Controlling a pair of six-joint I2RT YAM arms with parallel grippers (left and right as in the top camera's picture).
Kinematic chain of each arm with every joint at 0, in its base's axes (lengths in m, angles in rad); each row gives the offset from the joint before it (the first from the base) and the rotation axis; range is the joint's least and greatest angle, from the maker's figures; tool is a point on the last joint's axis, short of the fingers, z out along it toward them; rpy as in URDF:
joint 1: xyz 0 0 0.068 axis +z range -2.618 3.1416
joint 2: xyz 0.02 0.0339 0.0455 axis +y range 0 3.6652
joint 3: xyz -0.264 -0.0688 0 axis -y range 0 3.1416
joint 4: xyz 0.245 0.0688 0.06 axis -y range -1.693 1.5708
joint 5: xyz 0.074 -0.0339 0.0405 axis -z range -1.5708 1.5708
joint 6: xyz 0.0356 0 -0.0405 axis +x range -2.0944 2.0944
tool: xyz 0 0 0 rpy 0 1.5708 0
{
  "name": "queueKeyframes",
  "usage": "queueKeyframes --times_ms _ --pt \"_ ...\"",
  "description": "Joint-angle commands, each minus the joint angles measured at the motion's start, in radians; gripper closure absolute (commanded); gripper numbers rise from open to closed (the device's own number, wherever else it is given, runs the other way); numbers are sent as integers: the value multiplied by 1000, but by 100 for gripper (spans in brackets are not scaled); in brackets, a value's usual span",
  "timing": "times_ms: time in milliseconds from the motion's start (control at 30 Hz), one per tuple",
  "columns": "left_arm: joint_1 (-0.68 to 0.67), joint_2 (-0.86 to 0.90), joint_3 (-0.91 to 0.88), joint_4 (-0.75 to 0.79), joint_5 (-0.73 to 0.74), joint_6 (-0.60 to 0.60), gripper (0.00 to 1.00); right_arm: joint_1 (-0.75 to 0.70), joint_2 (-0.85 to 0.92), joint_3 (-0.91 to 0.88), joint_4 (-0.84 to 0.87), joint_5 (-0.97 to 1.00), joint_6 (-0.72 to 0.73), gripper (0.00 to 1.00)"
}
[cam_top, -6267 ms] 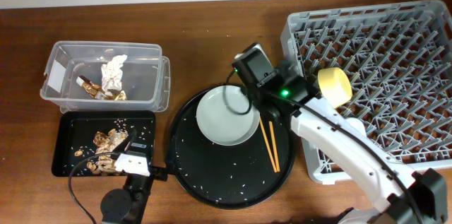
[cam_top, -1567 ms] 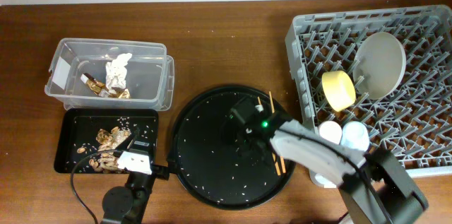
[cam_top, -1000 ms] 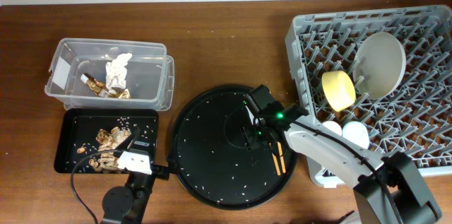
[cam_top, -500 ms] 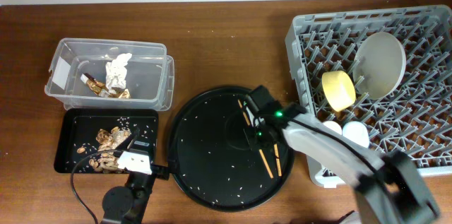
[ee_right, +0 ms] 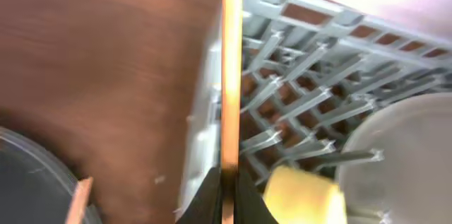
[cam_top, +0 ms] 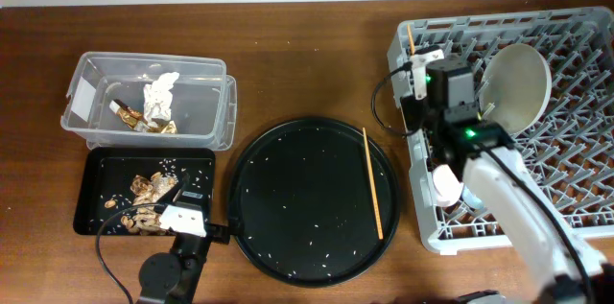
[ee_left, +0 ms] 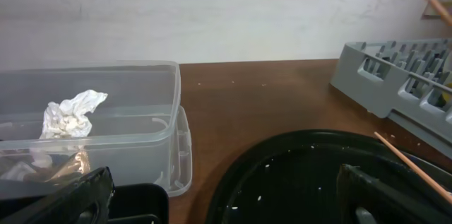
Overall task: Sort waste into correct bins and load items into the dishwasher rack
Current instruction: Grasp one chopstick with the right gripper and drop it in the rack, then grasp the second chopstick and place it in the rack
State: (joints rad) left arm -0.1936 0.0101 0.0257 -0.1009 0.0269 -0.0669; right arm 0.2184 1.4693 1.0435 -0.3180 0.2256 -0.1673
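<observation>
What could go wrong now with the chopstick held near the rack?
1. The wooden chopstick in the right end effector is over the left edge of the grey plastic lattice rack; released here, it may fall outside or slip between the pegs.
2. The second chopstick lies flat on the round black tray, so grasping it may fail.

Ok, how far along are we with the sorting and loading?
Done: napkin and wrapper sit in the clear tub, food scraps in the shallow black tray, plate and yellow bowl in the rack. In hand: the right gripper holds one chopstick at the rack's edge. Remaining: the second chopstick lying on the round black tray.
</observation>
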Motion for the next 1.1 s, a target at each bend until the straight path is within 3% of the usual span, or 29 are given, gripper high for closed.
queueKeyframes --times_ms 0,33,67,100,133,267,367,433,500,700,733,900,1000,1067 --pt "5 -5 -6 3 7 15 0 -3 66 5 9 61 -52 96" --pt "5 -5 -6 3 7 15 1 -2 69 5 -6 39 -19 94" --pt "5 -5 -6 3 7 15 0 -1 65 6 -24 45 60 50" --pt "5 -5 -6 3 7 15 0 -1 45 11 -49 44 127 34" --pt "5 -5 -6 3 7 15 0 -1 16 22 -84 42 182 32" --pt "5 -5 -6 3 7 15 0 65 -180 57 -257 -175 249 32" --pt "5 -5 -6 3 7 15 1 220 -243 56 -422 -259 315 39" --pt "5 -5 -6 3 7 15 0 330 -193 32 -487 -220 366 41" --pt "5 -5 -6 3 7 15 0 386 -78 -19 -486 -61 476 41" --pt "5 -5 -6 3 7 15 0 354 328 -37 -343 -29 544 45" --pt "5 -5 -6 3 7 15 0 345 353 -37 -343 -16 544 49" --pt "5 -5 -6 3 7 15 0 295 340 -32 -344 -161 539 93" --pt "5 -5 -6 3 7 15 1 290 228 15 -400 -161 538 96" --pt "5 -5 -6 3 7 15 1 290 45 82 -408 -69 482 96"
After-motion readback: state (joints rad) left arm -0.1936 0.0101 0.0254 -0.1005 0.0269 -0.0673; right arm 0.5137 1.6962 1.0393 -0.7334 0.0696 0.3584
